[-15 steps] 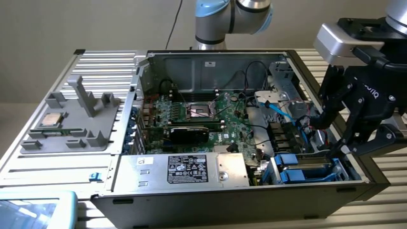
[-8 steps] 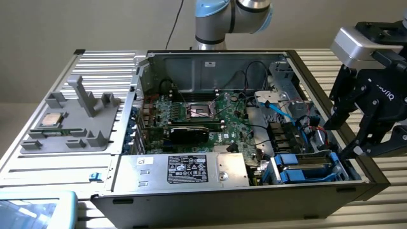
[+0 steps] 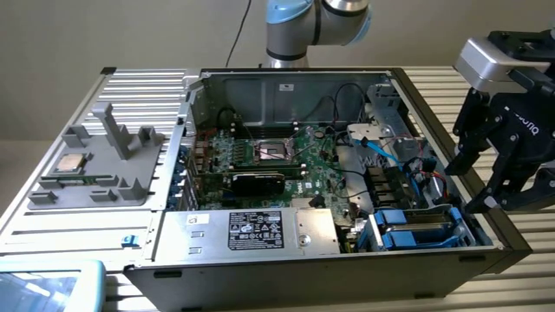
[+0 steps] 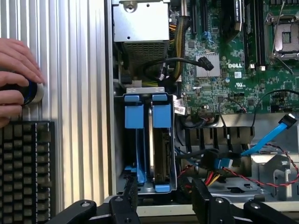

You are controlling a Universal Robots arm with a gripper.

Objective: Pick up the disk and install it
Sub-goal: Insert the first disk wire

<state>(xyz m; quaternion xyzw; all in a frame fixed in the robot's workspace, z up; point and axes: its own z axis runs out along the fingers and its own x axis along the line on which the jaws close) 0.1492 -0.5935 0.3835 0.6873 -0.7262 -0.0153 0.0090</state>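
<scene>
The disk (image 4: 160, 150) stands on edge in the drive cage at the corner of the open computer case (image 3: 173, 273). Blue carrier tabs (image 4: 162, 115) frame it, and its grey metal side shows. In the exterior view the disk (image 3: 422, 225) lies low in the case at the front right, between blue plastic rails. My gripper (image 3: 464, 188) hangs above and to the exterior view's right of the cage, over the case wall, open with nothing between its black fingers. In the wrist view the gripper (image 4: 166, 200) has one fingertip on each side of the cage's end.
A silver power supply (image 3: 251, 231) with a black label sits beside the cage. The motherboard (image 3: 277, 159), a blue cable (image 4: 271, 135) and loose wires fill the case. A grey tray (image 3: 95, 175) carries a processor chip (image 3: 69, 164). A person's hand (image 4: 16, 79) rests beside a keyboard (image 4: 25, 168).
</scene>
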